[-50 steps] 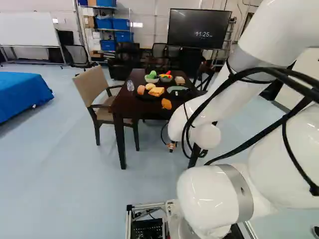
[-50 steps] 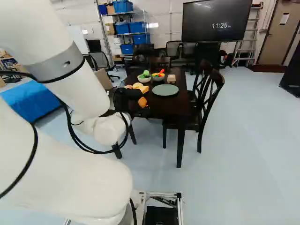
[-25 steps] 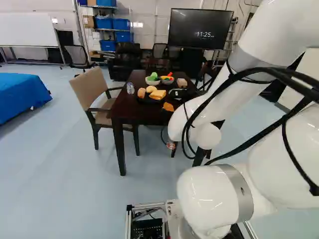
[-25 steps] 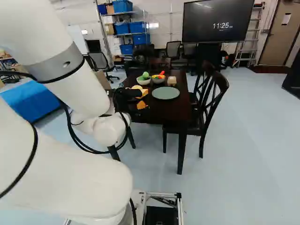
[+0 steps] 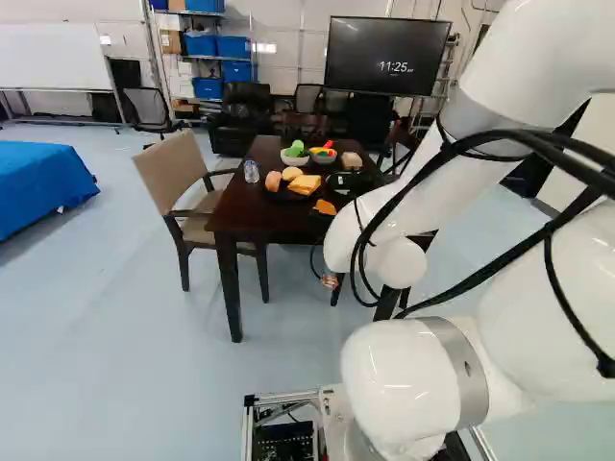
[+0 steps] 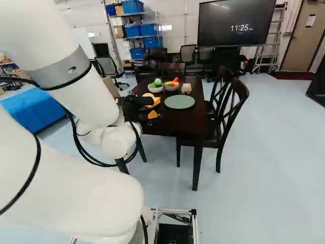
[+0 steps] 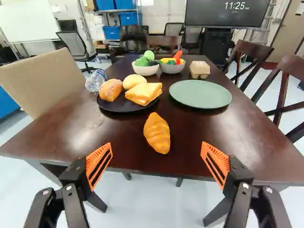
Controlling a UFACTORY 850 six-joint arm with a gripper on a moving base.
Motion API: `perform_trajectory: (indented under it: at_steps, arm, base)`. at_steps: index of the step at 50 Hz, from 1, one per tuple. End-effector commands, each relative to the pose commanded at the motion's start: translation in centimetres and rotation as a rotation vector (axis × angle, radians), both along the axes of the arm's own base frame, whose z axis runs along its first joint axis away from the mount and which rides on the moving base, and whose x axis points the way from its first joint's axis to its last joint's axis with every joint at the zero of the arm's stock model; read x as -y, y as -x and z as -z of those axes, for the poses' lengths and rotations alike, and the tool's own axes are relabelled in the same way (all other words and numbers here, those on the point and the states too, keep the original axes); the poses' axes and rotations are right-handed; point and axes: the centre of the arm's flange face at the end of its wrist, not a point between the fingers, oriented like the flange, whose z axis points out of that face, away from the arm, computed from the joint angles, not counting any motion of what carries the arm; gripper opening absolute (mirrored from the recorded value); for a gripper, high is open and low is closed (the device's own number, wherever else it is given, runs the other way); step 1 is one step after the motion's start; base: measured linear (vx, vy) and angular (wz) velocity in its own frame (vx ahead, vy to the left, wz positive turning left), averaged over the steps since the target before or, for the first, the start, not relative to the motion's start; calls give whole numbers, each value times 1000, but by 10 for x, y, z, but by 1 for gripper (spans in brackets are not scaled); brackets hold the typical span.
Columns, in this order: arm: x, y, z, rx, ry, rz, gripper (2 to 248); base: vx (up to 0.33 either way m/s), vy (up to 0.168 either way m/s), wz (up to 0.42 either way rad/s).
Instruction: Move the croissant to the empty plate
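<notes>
Approach in hand: fingers (image 7: 157,166) spread wide, croissant (image 7: 157,133) ahead between them on table (image 7: 190,128). Next: advance, lower, then close around croissant.

Pale floor (image 5: 125,336), white wall (image 5: 279,38), blue bins (image 5: 236,72), dark screen (image 5: 370,48).

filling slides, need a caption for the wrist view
Open gripper facing the croissant on the table, empty green plate and black plate of bread beyond.

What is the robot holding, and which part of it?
Nothing is held: the gripper is open, and the croissant lies on the table ahead of it.
</notes>
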Motion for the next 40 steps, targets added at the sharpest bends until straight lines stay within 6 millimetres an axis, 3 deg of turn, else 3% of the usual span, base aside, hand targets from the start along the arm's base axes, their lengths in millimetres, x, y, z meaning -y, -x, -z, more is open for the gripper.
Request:
perform_trajectory:
  at_steps: [14, 40]
  arm:
    - [1, -3, -4, 10, 0, 2, 247]
    - [3, -44, -31, 63, 0, 10, 247]
  base:
    - [0, 0, 0]
    - [0, 0, 0]
